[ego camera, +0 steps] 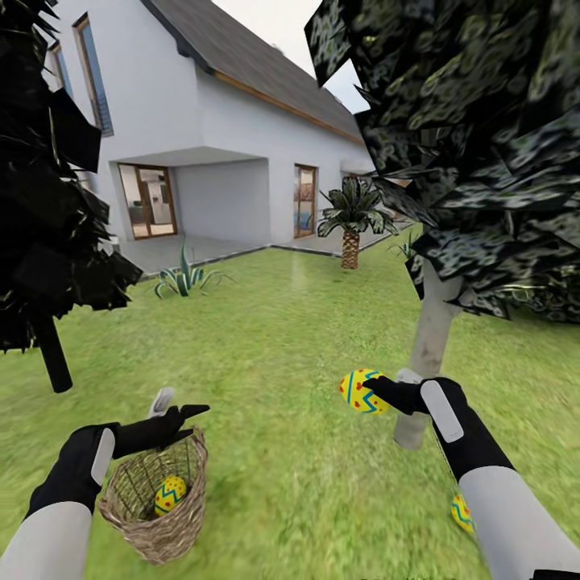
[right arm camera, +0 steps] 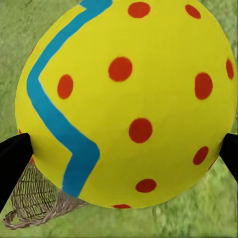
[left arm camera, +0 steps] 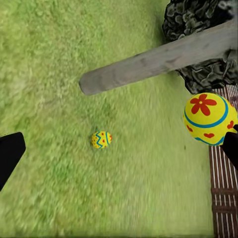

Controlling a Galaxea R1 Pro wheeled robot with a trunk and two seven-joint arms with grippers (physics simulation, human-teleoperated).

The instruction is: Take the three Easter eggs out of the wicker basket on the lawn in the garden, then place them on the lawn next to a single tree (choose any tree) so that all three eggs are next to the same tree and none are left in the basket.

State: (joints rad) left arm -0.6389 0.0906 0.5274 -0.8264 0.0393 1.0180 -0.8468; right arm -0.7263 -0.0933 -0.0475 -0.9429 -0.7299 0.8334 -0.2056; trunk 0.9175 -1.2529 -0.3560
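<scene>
The egg (ego camera: pixel 362 391) you carry sits pinched between the fingers of your right gripper (ego camera: pixel 379 394), held clear of the lawn (ego camera: pixel 274 338) just short of the pale tree trunk (ego camera: pixel 427 354), ready to go down beside the egg (ego camera: pixel 461 512) already lying near its foot. A third egg (ego camera: pixel 170 493) waits in the wicker basket (ego camera: pixel 157 495). Your left gripper (ego camera: pixel 179 416) hovers at its rim, seemingly spread and empty, though one finger is hard to make out.
</scene>
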